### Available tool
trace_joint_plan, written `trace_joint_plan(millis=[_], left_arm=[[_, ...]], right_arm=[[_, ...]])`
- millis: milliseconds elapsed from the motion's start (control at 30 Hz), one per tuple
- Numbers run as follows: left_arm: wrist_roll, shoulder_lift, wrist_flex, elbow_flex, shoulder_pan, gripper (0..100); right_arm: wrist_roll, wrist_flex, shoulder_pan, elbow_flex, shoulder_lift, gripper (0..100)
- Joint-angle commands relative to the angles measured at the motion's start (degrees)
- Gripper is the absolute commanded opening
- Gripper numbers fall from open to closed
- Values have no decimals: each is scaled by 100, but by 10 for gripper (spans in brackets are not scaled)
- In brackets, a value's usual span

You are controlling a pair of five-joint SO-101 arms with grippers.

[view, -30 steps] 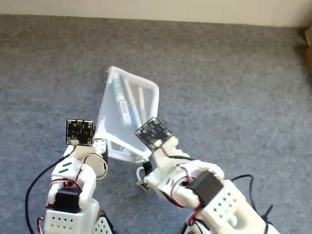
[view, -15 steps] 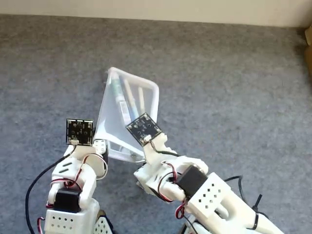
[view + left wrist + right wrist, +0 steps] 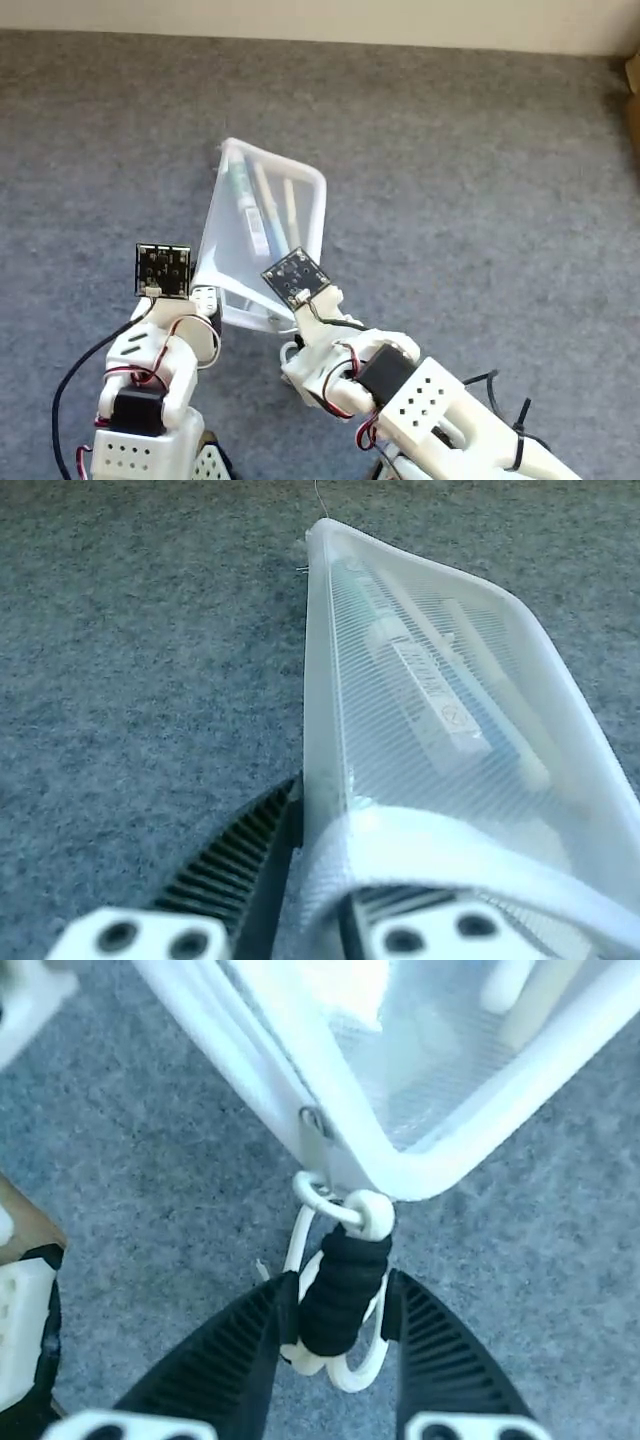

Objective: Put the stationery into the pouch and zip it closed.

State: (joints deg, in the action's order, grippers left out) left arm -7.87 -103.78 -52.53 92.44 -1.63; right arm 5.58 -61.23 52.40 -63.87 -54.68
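Soft, light pouch (image 3: 215, 245) likely flops — left gripper (image 3: 315, 860) pinches its corner, right gripper (image 3: 340, 1295) straddles the zip pull (image 3: 345, 1260) beside it.

Two arms, the left arm (image 3: 150, 385) and the right arm (image 3: 420, 400), are sharing one grey table (image 3: 500, 150), each carrying one gripper: the left gripper (image 3: 318, 830) and the right gripper (image 3: 340, 1285). One clear pouch (image 3: 222, 270) is holding three pieces of stationery — one labelled pen (image 3: 246, 205) and two pale sticks (image 3: 268, 200) (image 3: 291, 210). One zipper pull (image 3: 345, 1260) is hanging from it, wearing one black wrap.
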Motion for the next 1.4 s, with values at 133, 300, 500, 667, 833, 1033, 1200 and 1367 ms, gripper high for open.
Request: trace_joint_plan(millis=[133,300,500,667,833,1033,1200,1367], left_arm=[[-35,-48,158,-57,92,6],[-35,-48,158,-57,84,6],[-35,-48,158,-57,92,8],[-9,-48,149,-57,110,11],[0,-57,185,-110,347,16],[-35,-66,193,-110,804,223],[-35,-66,387,-277,796,272],[-26,-57,1248,-435,769,271]], right_arm=[[9,66,22,66,-31,131],[0,66,22,66,-31,126],[-765,66,22,66,-40,2],[-914,66,22,66,-40,6],[-914,57,22,66,-48,6],[-923,-303,13,22,-1314,6],[-932,-374,-171,-303,-2598,5],[-1310,-400,-286,-673,-3222,5]])
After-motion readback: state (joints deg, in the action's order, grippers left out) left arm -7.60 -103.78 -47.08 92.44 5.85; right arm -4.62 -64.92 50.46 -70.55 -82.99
